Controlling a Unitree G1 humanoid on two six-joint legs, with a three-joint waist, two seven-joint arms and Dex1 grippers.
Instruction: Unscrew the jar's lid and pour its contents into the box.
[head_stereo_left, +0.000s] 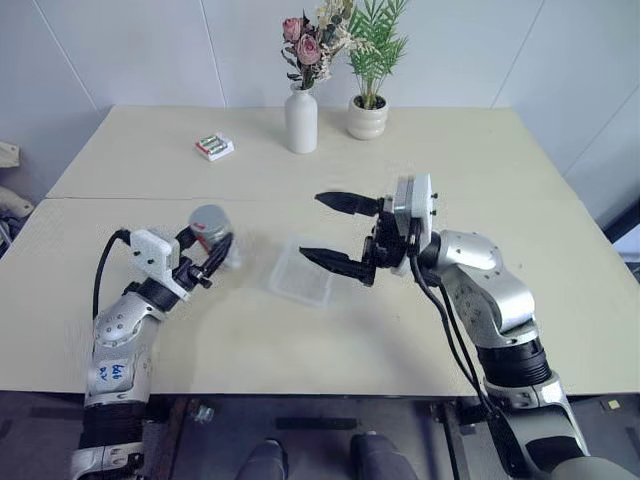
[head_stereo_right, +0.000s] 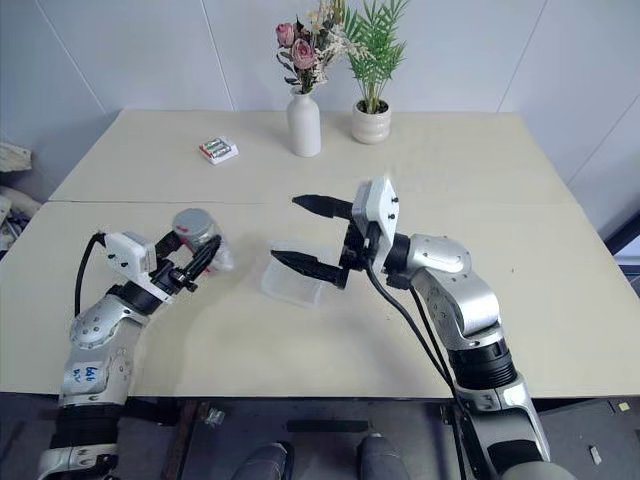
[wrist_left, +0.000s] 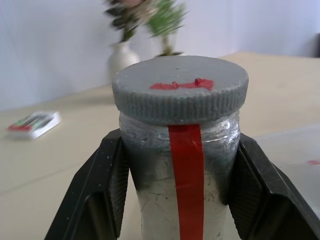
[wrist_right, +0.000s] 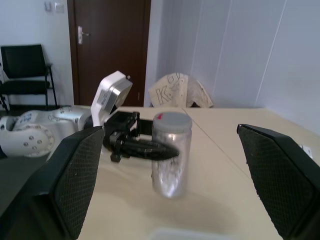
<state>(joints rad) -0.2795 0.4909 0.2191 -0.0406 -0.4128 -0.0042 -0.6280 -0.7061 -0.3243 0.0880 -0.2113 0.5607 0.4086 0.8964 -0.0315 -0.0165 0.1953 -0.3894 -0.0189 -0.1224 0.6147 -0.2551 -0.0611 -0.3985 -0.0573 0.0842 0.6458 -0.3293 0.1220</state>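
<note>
Lower left of frame: left gripper (head_stereo_left: 212, 262) jaws pinching the jar (head_stereo_left: 211, 236), lid (wrist_left: 180, 94) still on. Centre: right gripper (head_stereo_left: 338, 232) jaws spread wide over the box (head_stereo_left: 300, 275). Left wrist view reveals red tape; contents indiscernible.

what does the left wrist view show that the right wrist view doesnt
Left wrist view alone: the red tape strip running down the jar's side, the white vase and the small white pack.

Right wrist view alone: a dark door, a black chair, and the right gripper with jaws wide apart.

Both: the jar with its grey lid on, clamped in the left gripper.
</note>
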